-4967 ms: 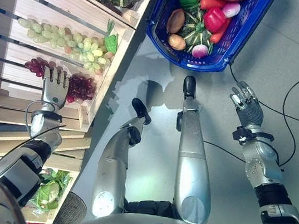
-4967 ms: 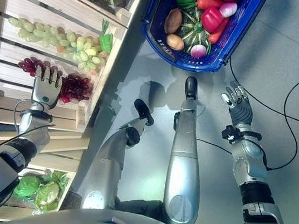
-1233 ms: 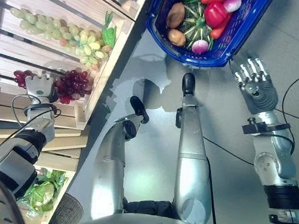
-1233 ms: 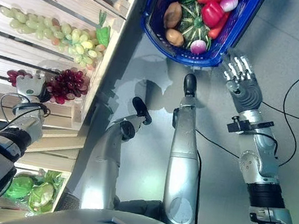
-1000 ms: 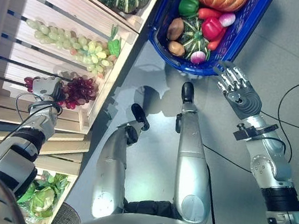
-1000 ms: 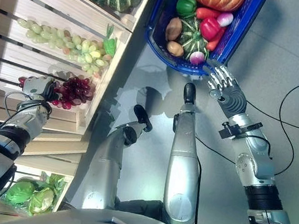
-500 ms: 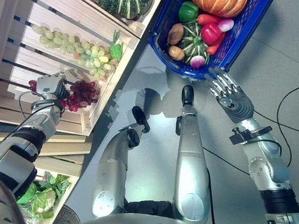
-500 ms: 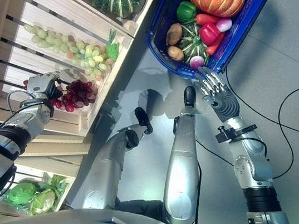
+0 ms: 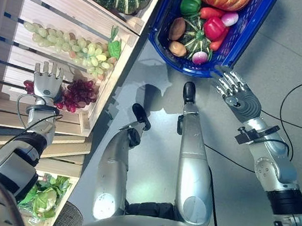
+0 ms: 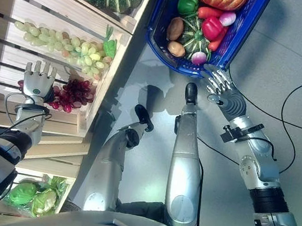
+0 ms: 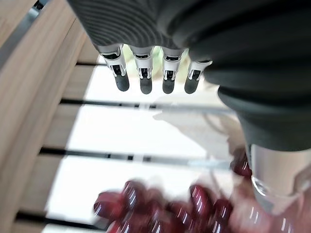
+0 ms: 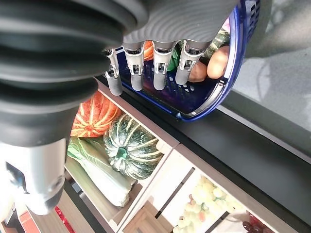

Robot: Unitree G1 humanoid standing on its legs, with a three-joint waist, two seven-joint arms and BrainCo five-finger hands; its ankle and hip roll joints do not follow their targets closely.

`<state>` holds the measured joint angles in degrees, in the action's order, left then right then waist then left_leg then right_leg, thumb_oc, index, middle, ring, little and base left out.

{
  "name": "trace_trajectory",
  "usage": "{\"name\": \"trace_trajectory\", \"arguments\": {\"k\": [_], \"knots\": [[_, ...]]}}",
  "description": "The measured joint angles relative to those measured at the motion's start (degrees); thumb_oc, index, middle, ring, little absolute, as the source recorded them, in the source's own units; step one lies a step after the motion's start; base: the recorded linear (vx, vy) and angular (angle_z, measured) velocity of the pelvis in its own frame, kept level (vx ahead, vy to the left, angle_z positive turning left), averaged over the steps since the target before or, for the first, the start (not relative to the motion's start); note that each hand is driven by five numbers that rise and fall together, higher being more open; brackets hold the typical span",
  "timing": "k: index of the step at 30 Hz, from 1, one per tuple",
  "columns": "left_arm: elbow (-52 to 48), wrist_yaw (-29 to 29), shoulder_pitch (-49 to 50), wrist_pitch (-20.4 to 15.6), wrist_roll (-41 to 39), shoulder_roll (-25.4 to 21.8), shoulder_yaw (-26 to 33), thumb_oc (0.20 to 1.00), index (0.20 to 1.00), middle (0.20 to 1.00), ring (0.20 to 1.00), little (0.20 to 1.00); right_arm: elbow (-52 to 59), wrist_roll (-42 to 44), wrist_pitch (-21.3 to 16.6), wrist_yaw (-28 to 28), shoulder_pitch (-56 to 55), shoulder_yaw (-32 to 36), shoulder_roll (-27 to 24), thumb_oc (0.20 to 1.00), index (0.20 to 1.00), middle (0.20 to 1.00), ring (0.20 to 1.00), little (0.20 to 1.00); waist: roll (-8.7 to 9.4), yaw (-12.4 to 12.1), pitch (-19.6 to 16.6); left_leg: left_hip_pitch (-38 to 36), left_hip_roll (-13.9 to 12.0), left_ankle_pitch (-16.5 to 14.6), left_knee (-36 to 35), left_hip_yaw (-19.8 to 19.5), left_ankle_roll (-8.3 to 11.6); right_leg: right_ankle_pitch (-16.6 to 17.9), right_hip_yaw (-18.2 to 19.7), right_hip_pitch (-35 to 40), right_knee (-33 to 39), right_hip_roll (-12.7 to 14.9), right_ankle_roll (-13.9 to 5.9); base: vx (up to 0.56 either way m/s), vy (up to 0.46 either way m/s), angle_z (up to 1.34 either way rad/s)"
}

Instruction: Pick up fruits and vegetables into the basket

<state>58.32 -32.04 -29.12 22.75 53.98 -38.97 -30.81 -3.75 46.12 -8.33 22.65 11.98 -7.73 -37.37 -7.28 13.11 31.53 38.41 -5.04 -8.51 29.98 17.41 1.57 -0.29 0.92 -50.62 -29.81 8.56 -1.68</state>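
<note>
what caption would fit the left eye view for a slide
Left hand open over the red grapes in the wooden crate; right hand open beside the blue basket of vegetables.

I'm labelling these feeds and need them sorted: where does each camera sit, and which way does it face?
Left and right eye views: on the head, looking down at the wooden crate, blue basket, left hand and right hand.
Left wrist view: along the open left hand at the red grapes.
Right wrist view: along the open right hand at the basket and a green striped pumpkin.
Shared: grapes, basket.
</note>
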Motion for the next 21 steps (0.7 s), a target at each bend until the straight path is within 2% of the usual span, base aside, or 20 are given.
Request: {"name": "trace_trajectory", "arguments": {"k": [9,13,16,21], "knots": [[1.8,9.3,0.5,0.8,-5.1,1.6,-0.9,1.0,1.0,1.0,1.0,1.0,0.6,0.0,-0.1,-1.4,0.1,0.0,0.0,1.0,1.0,1.0,1.0,1.0,0.17,0.1,0.0,3.4,-0.8,-0.3,1.8,-0.6,-0.09,-0.1,-0.2,-2.4,-0.2,-0.3,-0.2,0.0,0.0,0.0],[1.9,11.8,0.5,0.8,-9.7,2.5,-0.9,1.0,1.0,1.0,1.0,1.0,1.6,0.0,-0.1,-1.7,0.3,0.0,0.1,1.0,1.0,1.0,1.0,1.0,0.29,0.1,0.0,4.5,-0.9,-0.3,1.9,-0.6,-0.09,0.0,-0.3,-3.5,-0.4,-0.3,-0.11,0.0,0.0,0.0],[2.0,13.9,0.5,0.8,-10.2,2.9,-0.9,1.0,1.0,1.0,1.0,1.0,1.7,0.0,-0.1,-2.5,0.7,0.0,0.1,1.0,1.0,1.0,1.0,1.0,0.29,0.3,0.0,4.9,-1.0,-0.4,1.9,-0.8,-0.02,0.1,-0.3,-3.6,-0.3,-0.3,0.08,0.0,0.0,0.0],[3.1,9.5,0.6,2.7,-4.1,3.4,-1.0,1.0,1.0,1.0,1.0,1.0,2.0,0.0,-0.1,-2.8,2.2,0.0,-0.1,1.0,1.0,1.0,1.0,1.0,0.31,0.3,0.0,6.5,-1.0,-0.4,2.7,-1.3,-0.02,0.2,-0.7,-4.8,-0.4,-0.2,0.3,-0.02,0.022,0.03]]}}
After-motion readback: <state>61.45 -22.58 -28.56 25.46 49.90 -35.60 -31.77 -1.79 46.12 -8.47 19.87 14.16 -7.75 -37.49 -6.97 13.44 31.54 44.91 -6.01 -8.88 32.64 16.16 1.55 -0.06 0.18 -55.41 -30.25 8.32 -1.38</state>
